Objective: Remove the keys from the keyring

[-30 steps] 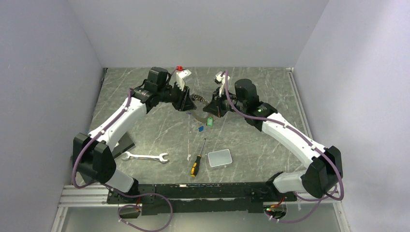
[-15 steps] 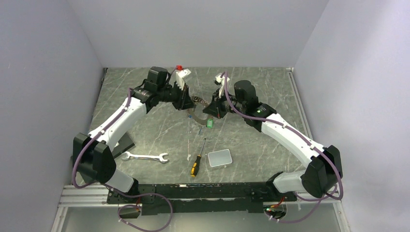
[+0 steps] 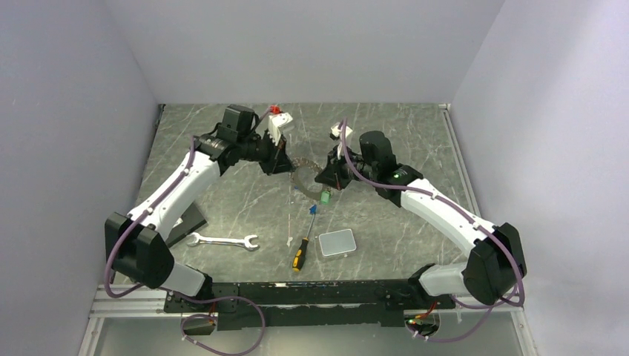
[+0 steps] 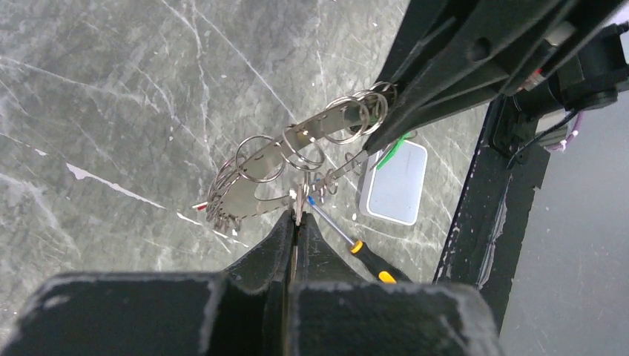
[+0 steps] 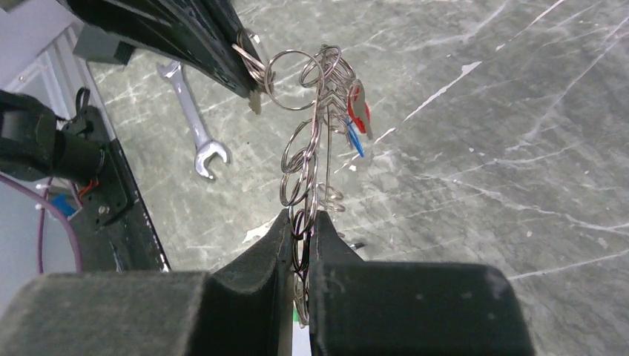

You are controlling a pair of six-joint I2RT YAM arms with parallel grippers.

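The keyring (image 3: 300,169) hangs stretched in the air between my two grippers, with several small silvery split rings on it. In the left wrist view, my left gripper (image 4: 298,213) is shut on a small silvery key at one end of the keyring (image 4: 297,152). In the right wrist view, my right gripper (image 5: 300,221) is shut on the rings at the other end of the keyring (image 5: 315,111). Red (image 5: 357,100) and blue (image 5: 356,141) tags hang from the bunch. A green tag (image 3: 324,198) dangles under my right gripper (image 3: 331,178). My left gripper (image 3: 280,165) is to the left of it.
A yellow-and-black screwdriver (image 3: 300,252) lies near the front, with a grey box (image 3: 337,242) to its right and a silver wrench (image 3: 222,240) to its left. The wrench also shows in the right wrist view (image 5: 194,122). The box shows in the left wrist view (image 4: 393,182).
My left gripper has shifted slightly and the right has come down a little. The green and blue tags hang lower and nearer.
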